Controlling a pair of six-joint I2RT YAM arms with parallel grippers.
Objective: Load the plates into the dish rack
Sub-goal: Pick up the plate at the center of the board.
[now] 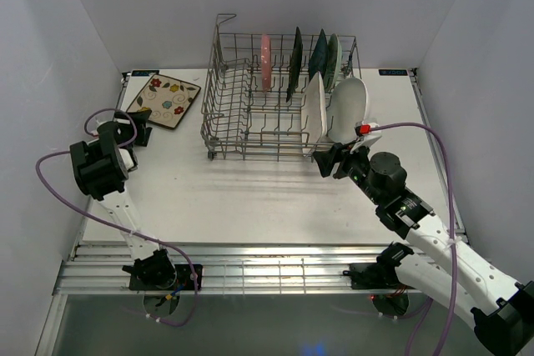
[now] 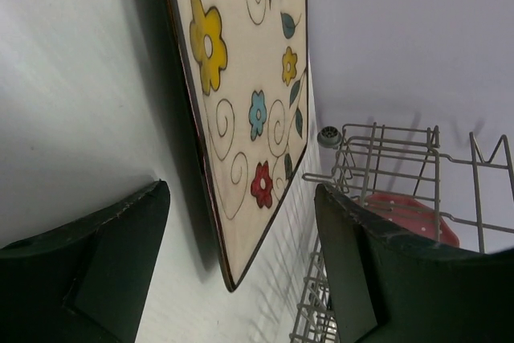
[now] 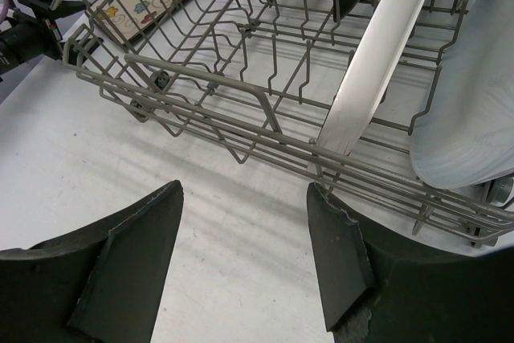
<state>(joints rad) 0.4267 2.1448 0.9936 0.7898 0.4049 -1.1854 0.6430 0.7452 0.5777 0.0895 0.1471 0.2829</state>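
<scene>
The cream floral square plate [image 1: 163, 100] lies flat on the table, left of the dish rack [image 1: 279, 93]. My left gripper [image 1: 139, 127] is open at its near corner. In the left wrist view that corner of the floral plate [image 2: 241, 118] points between the spread fingers of the left gripper [image 2: 242, 190], without touching them. Upright in the rack stand a pink plate [image 1: 265, 62], a dark plate [image 1: 294, 60], a teal plate [image 1: 318, 54], a mint plate [image 1: 333, 60], a white rectangular plate [image 1: 314, 110] and a white oval plate [image 1: 349, 107]. My right gripper [image 1: 334, 158] is open and holds nothing, just in front of the rack's near right corner.
The right wrist view shows the rack's front rail [image 3: 241, 118] close ahead of the right gripper [image 3: 245, 190], above bare table [image 3: 241, 238]. White walls close in the table on the left, back and right. A metal rail [image 1: 267, 268] runs along the near edge.
</scene>
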